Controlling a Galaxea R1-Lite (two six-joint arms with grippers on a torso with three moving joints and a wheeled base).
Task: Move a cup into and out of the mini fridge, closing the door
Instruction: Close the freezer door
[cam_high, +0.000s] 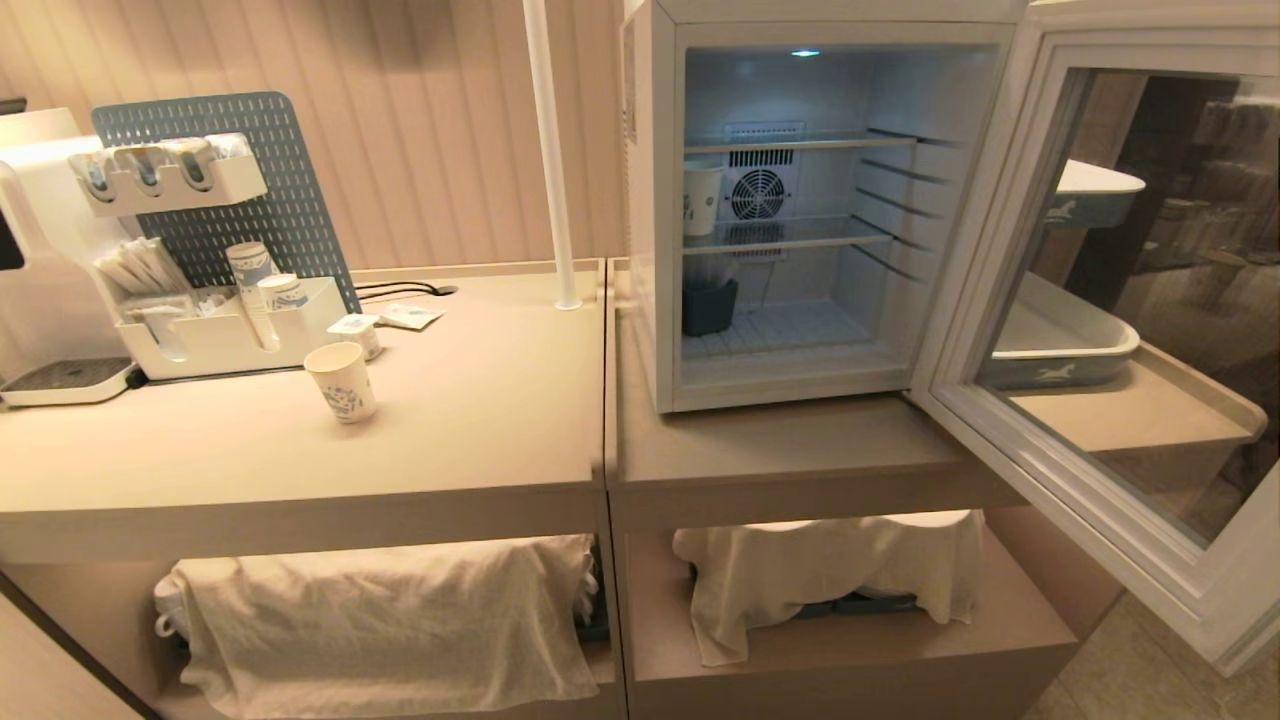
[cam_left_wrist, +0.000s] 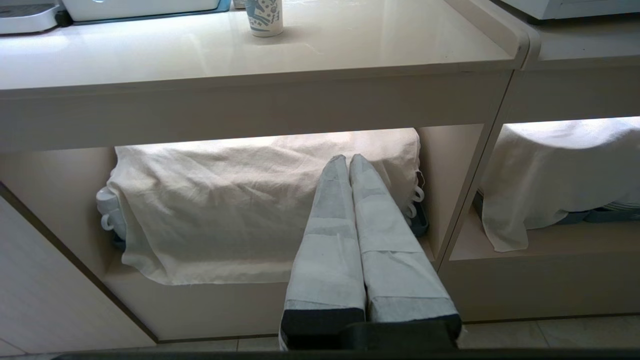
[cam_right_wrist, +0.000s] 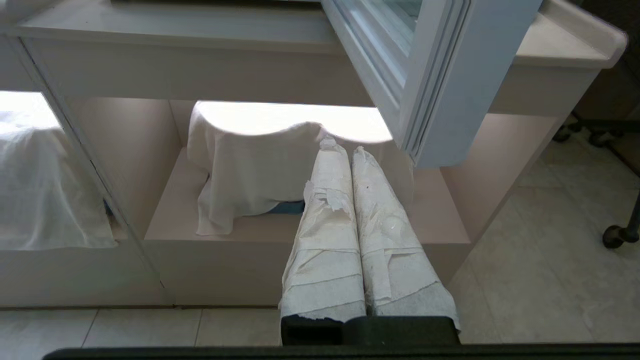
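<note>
Two loose white paper cups with blue print: one (cam_high: 341, 381) on the beige desk (cam_high: 480, 420), one (cam_high: 702, 198) inside the single white box-shaped mini fridge (cam_high: 650, 250). Two wire shelves (cam_high: 790, 237). Two draped white cloths (cam_high: 390, 620) below.

Mini fridge (cam_high: 800, 200): on right counter, interior lit.
Door (cam_high: 1100, 330): swung fully open to fridge's right.
Cup (cam_high: 342, 382): upright on left counter, well left of fridge.
Second cup (cam_high: 702, 198): on fridge's middle shelf, left side.

The door (cam_high: 1110, 330) swings wide, leaving the fridge (cam_high: 800, 210) mouth clear; a white pole (cam_high: 550, 150) stands just left of it.
</note>
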